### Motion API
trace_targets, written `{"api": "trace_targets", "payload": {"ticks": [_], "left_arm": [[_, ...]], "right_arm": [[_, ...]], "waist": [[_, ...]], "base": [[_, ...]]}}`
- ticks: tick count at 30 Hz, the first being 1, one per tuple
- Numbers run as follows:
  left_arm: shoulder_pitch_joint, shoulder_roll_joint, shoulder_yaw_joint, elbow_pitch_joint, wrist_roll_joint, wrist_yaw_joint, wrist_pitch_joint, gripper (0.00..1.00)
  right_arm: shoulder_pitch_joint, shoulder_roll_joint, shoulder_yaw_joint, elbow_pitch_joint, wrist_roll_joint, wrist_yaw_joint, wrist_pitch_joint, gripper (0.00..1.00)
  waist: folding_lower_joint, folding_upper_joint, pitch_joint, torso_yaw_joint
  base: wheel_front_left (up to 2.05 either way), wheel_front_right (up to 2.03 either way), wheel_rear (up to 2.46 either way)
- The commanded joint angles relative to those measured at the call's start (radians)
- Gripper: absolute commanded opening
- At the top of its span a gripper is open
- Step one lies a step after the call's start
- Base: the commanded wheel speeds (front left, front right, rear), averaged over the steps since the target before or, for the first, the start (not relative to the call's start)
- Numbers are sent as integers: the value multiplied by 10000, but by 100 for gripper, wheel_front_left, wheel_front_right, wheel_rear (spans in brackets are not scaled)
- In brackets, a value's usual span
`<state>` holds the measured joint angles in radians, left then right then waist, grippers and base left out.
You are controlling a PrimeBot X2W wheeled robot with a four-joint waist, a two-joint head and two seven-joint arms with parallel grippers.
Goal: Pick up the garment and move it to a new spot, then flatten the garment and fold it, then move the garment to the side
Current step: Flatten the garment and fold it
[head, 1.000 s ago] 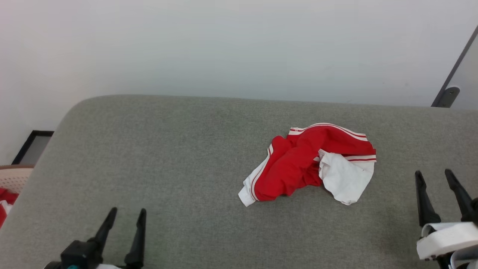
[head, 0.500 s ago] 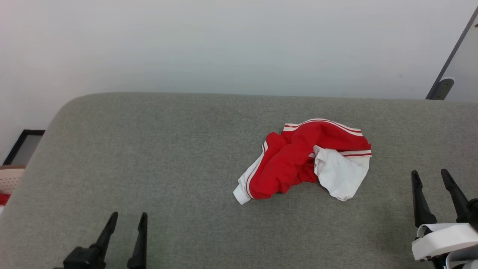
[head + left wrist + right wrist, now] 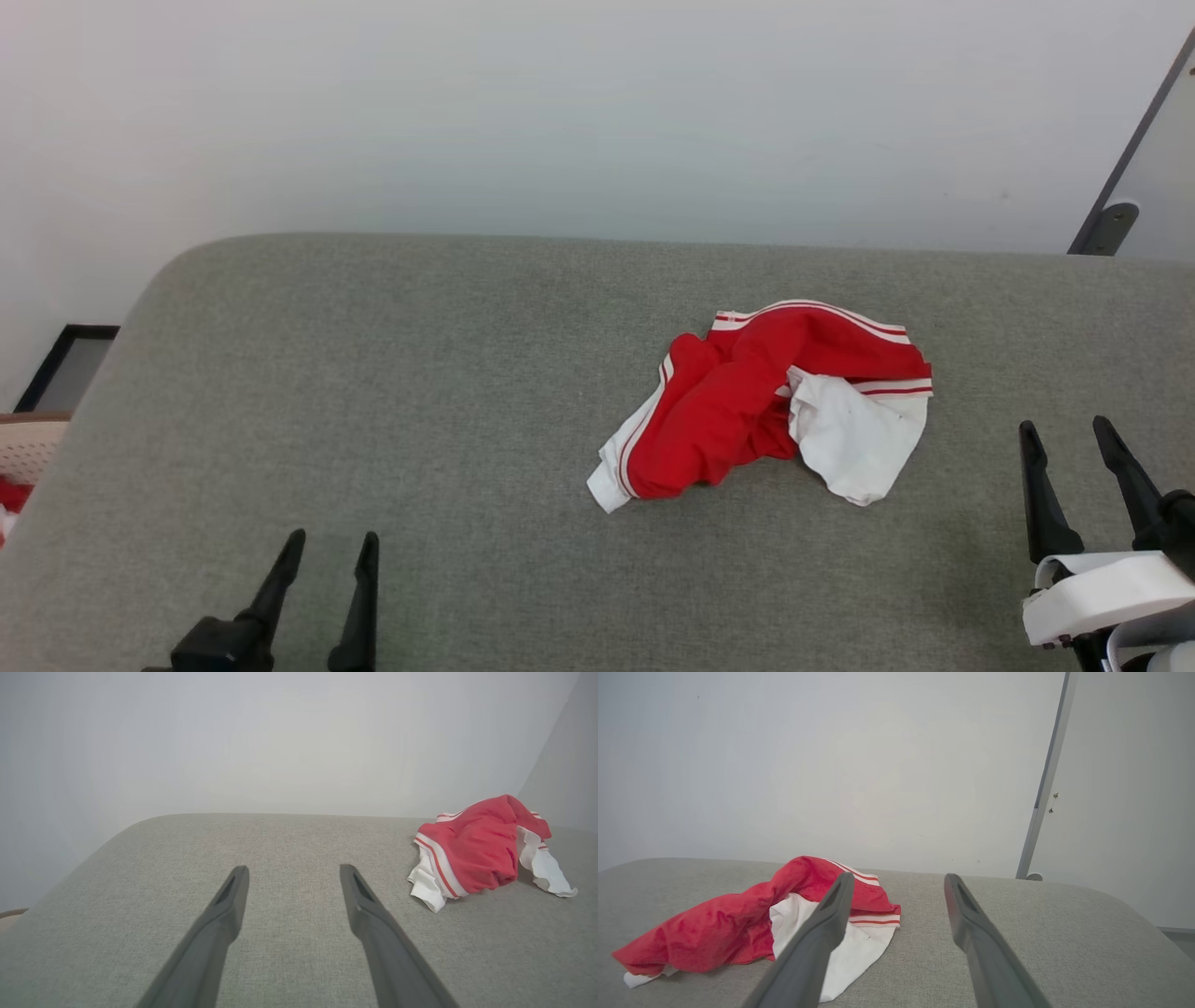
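Dark long-fingered left tool point(image 3: 334, 536) and right tool point(image 3: 1064, 423) being held spread and empty.
The crumpled red-and-white jersey garment point(image 3: 738, 411) is lying right of centre on the grey fabric bench point(image 3: 373, 373), nearer the right tool; it is being judged light and limp, best pinched at a raised striped hem.

A: What is behind the work surface?
B: A plain pale wall point(image 3: 560, 112), evenly lit, behind a grey fabric-covered counter point(image 3: 373, 373) with rounded corners.
A: And at the margins?
B: Upper right, a slanting grey post point(image 3: 1111, 229). Far left, a dark-framed panel point(image 3: 65, 369) above a pale perforated basket point(image 3: 28, 448).
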<state>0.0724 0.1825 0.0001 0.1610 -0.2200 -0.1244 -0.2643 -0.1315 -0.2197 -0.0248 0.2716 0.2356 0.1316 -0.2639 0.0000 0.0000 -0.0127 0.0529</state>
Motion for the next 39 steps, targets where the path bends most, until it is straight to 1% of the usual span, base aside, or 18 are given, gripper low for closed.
{"api": "trace_targets", "payload": {"ticks": [1, 3, 5, 8, 11, 14, 18, 21, 23, 26, 30, 37, 39], "left_arm": [[4, -28, 25, -16, 67, -32, 1, 100], [-49, -102, 66, 2, 114, -42, 1, 100], [-102, -226, 129, 16, 115, -45, 0, 100], [-41, -455, 223, 6, 114, -53, 2, 100], [-26, -685, 370, 89, 15, -57, 0, 100], [-176, -863, 384, 274, 59, -49, 0, 100], [-402, -1066, 317, 452, -17, -61, 2, 100], [-576, -1174, 175, 601, -36, -68, 0, 100], [-726, -1223, 70, 667, -91, -69, 0, 100], [-934, -1272, -101, 744, -205, -70, 0, 100], [-1204, -1310, -340, 849, -343, -67, 0, 100], [-1566, -1317, -733, 1100, -610, -68, 0, 100], [-1621, -1317, -759, 1123, -708, -69, 0, 100]], "right_arm": [[61, 9, -10, -6, -20, -18, -1, 100], [139, -48, 107, 39, -13, -16, -1, 100], [96, -236, 427, 183, -25, -18, -1, 100], [-393, -830, 1336, 748, -19, -16, 159, 100], [-1033, -1725, 2638, 1087, 295, -18, 873, 100], [-1703, -2773, 4067, 1117, 763, -18, 1759, 100], [-2623, -4181, 6170, 692, 1781, -18, 2977, 100], [-3267, -4993, 7515, 236, 2615, -18, 3605, 100], [-3655, -5387, 8277, 44, 3207, -18, 4021, 100], [-4299, -5849, 9280, -121, 3738, -18, 4472, 100], [-5108, -6166, 10437, -43, 4090, -18, 4738, 100], [-6314, -6106, 12266, 562, 4297, -18, 4773, 100], [-6490, -6086, 12641, 720, 4343, -18, 4785, 100]], "waist": [[0, 0, -4, 26], [0, 0, 10, 94], [0, 0, 64, 167], [0, 0, 265, 261], [0, 0, 611, 359], [0, 0, 890, 524], [0, 0, 1215, 746], [0, 0, 1430, 887], [0, 0, 1585, 979], [0, 0, 1812, 1127], [0, 0, 2144, 1289], [0, 0, 2531, 1481], [0, 0, 2573, 1514]], "base": [[0, 0, 0], [0, 0, 0], [0, 0, 0], [0, 0, 0], [0, 0, 0], [0, 0, 0], [0, 0, 0], [0, 0, 0], [0, 0, 0], [0, 0, 0], [0, 0, 0], [0, 0, 0], [0, 0, 0]]}}
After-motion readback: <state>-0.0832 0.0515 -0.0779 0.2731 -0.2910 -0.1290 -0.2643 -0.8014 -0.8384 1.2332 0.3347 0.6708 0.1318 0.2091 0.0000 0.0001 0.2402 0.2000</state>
